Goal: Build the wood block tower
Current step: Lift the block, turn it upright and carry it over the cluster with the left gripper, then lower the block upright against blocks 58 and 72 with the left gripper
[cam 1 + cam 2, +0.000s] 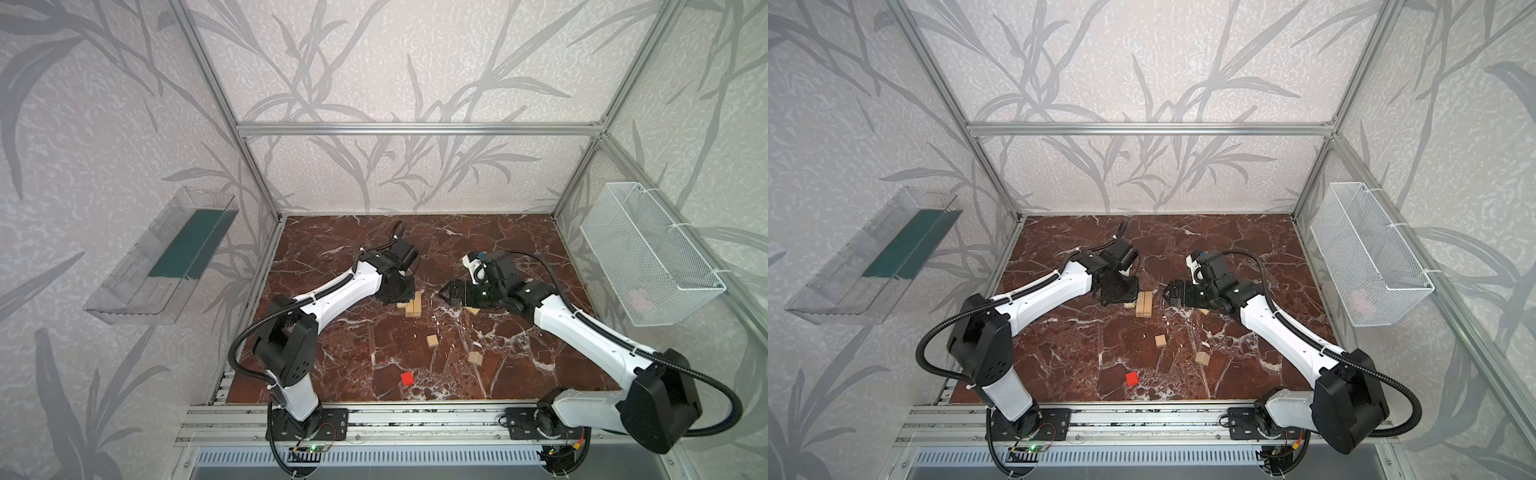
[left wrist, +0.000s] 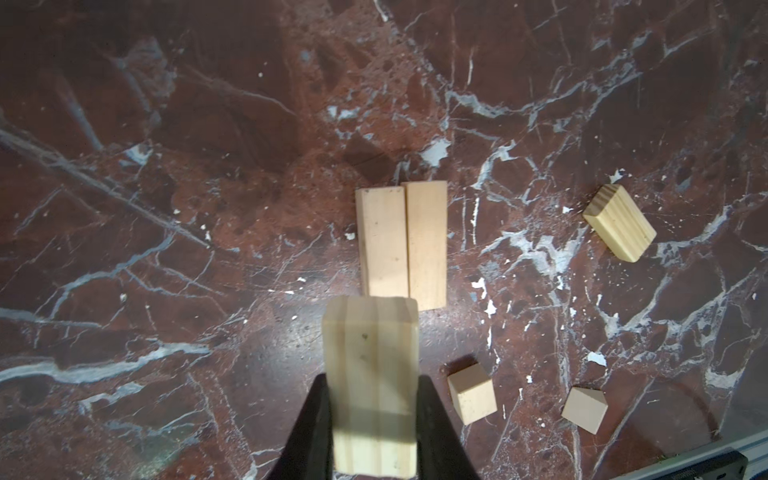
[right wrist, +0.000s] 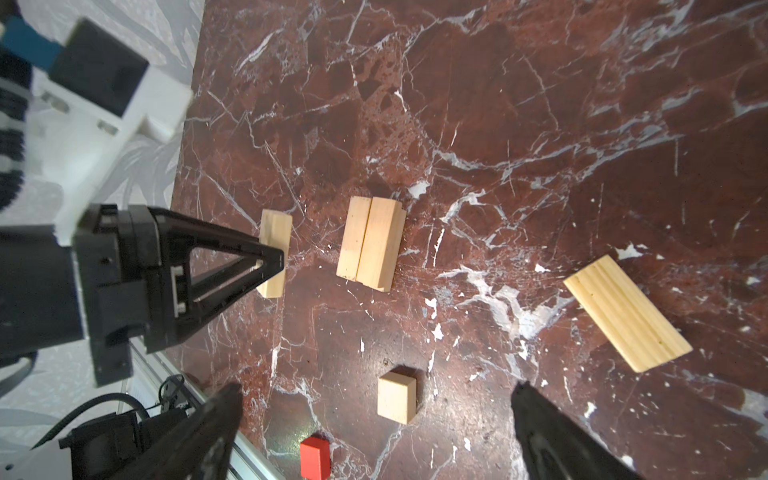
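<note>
My left pincer (image 2: 372,376) is clamped on a wooden bar (image 2: 370,353), just beside the paired bars (image 2: 401,245) lying on the tabletop (image 2: 166,208). My right pincer (image 1: 444,293) gapes wide and empty near that pair. A pale cube (image 1: 432,341), a second cube (image 1: 475,358) and the red cube (image 1: 407,378) lie apart from the pair.

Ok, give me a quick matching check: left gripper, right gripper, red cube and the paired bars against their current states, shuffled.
1. left gripper
2. right gripper
3. red cube
4. paired bars

A. flat, side by side on the table
B. open, holding nothing
C. shut on a wooden bar
D. alone near the front rail

Pairs: 1-C, 2-B, 3-D, 4-A
</note>
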Controlling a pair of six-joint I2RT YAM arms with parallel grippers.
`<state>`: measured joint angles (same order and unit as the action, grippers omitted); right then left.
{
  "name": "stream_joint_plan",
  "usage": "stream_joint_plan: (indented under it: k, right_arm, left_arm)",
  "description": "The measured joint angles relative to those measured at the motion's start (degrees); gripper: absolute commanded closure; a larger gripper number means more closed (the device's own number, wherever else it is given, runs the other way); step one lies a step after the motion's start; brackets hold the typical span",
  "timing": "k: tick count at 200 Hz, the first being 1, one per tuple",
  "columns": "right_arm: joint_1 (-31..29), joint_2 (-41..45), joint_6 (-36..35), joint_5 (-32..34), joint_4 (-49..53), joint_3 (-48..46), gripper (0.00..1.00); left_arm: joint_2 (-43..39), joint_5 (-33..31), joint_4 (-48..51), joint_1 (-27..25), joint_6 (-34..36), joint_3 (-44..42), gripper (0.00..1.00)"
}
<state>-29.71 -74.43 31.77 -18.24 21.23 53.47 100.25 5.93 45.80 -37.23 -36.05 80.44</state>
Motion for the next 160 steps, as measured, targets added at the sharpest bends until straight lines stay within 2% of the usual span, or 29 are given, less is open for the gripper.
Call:
stream_joint_plan:
  k: [84, 160]
  right_arm:
    - [3.65, 1.53, -0.57, -4.22, -5.16, -7.1, 0.01]
    - [4.96, 3.26, -0.57, -4.79, -7.3, -8.24, 0.01]
  left_arm:
    - [11.3, -3.1, 3.96, -3.08, -0.09, 9.57, 0.89]
    - [15.69, -5.51, 5.66, -3.28, -0.04, 14.4, 0.89]
